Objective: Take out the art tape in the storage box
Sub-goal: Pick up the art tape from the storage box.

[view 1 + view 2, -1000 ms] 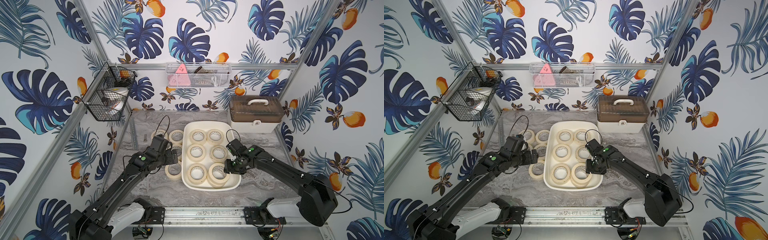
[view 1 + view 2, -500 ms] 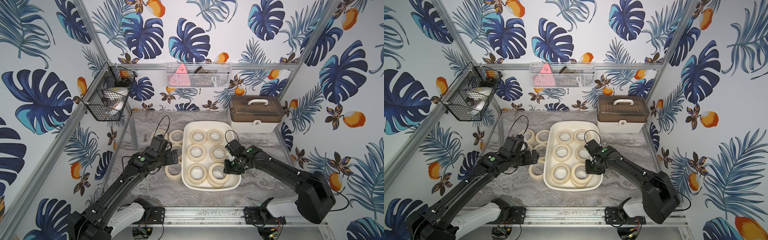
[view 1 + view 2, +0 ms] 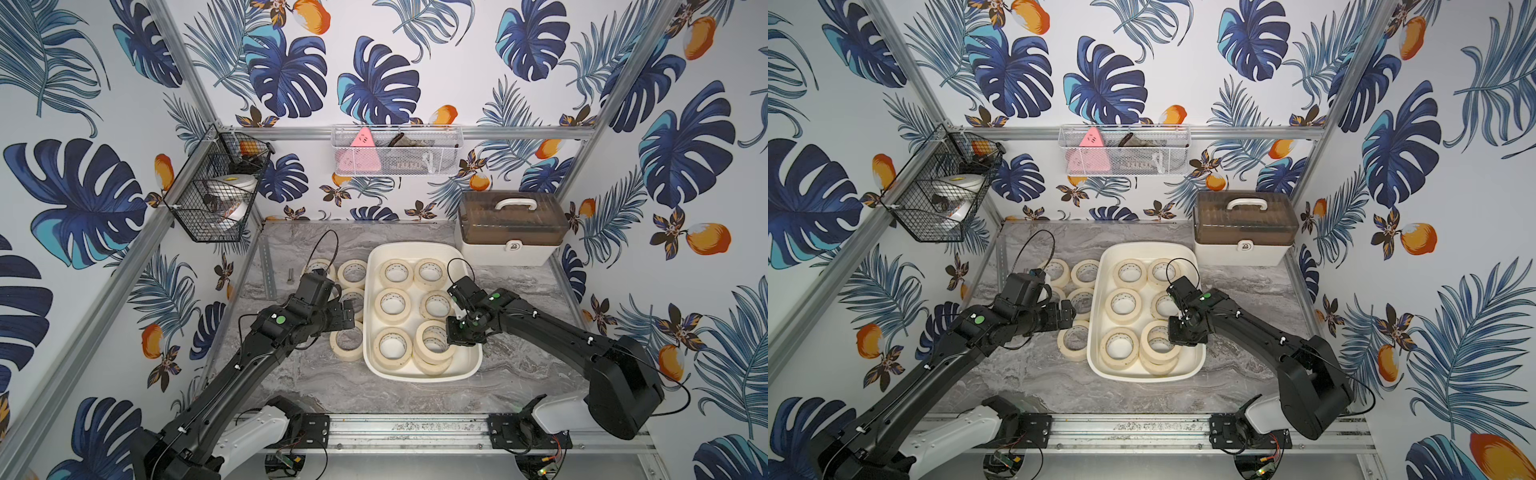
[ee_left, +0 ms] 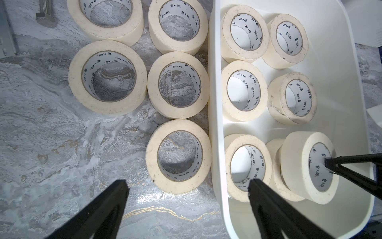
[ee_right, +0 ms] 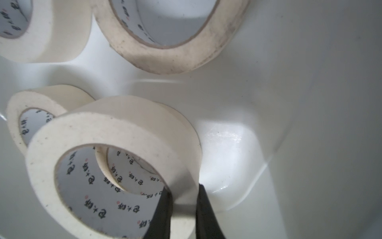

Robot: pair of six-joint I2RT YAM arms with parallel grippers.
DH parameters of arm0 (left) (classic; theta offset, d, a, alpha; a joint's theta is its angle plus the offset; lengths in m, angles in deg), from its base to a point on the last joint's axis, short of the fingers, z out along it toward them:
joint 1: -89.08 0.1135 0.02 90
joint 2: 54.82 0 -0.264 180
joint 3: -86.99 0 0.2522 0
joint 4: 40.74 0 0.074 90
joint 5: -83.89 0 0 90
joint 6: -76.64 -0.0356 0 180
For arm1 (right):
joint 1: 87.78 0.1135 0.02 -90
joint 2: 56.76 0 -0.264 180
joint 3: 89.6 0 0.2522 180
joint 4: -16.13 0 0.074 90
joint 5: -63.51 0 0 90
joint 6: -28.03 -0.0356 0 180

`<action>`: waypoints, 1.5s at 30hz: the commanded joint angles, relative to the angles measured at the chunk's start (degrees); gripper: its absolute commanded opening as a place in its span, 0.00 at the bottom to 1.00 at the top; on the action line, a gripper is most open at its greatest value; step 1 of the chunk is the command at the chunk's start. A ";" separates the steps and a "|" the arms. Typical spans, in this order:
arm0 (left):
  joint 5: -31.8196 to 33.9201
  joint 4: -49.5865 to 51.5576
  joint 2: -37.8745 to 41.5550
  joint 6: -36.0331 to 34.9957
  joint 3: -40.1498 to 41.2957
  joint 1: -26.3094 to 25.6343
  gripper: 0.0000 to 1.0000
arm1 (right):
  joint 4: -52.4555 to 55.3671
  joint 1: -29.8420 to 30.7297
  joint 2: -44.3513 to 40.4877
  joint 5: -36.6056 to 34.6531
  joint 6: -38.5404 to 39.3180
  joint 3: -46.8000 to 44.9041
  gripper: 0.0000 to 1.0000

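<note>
The storage box (image 3: 415,248) (image 3: 1150,248), a white tub, stands mid-table and holds several rolls of art tape. My right gripper (image 3: 454,332) (image 5: 183,190) is shut on the wall of one roll (image 3: 432,341) (image 5: 107,128) in the box's near right corner, with one finger inside the core and one outside. That roll (image 4: 299,165) is tilted over another roll beneath it. My left gripper (image 3: 349,316) (image 4: 188,184) hangs open and empty over the box's left rim. Beside it is a roll (image 4: 177,157) lying on the table.
Several more tape rolls (image 3: 353,272) (image 4: 107,76) lie on the marble table left of the box. A cream case with a brown lid (image 3: 513,226) stands behind the box. A black wire basket (image 3: 216,183) and a white one (image 3: 395,151) hang on the walls. A bolt (image 4: 44,12) lies far left.
My right gripper's fingers have closed onto the wall of the near right roll, which now sits tilted in the grip. The left arm has barely moved.
</note>
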 commanded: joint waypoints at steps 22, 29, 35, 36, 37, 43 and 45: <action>-0.46 12.88 -2.67 -3.72 -13.07 -0.99 0.89 | -1.32 13.51 9.38 -3.71 -4.78 24.04 0.07; 1.93 14.91 -3.50 -2.63 -13.71 -4.30 0.86 | -2.60 18.82 15.25 -3.39 -6.24 30.56 0.07; 3.24 15.20 -4.00 -2.53 -12.73 -6.11 0.85 | -3.12 21.44 18.95 -2.85 -7.04 34.44 0.06; 3.28 15.12 -4.13 -2.60 -12.45 -6.41 0.84 | -3.35 21.75 19.27 -2.70 -7.13 34.84 0.07; 3.37 15.04 -4.36 -2.53 -12.28 -6.58 0.84 | -3.52 21.94 19.51 -2.70 -7.18 35.06 0.07; 4.45 15.20 -6.49 -2.95 -11.09 -7.47 0.77 | -3.92 23.04 20.57 -2.72 -7.51 36.28 0.07; 4.09 14.71 -7.03 -3.01 -10.50 -7.48 0.72 | -3.97 23.29 20.63 -2.62 -7.67 36.31 0.07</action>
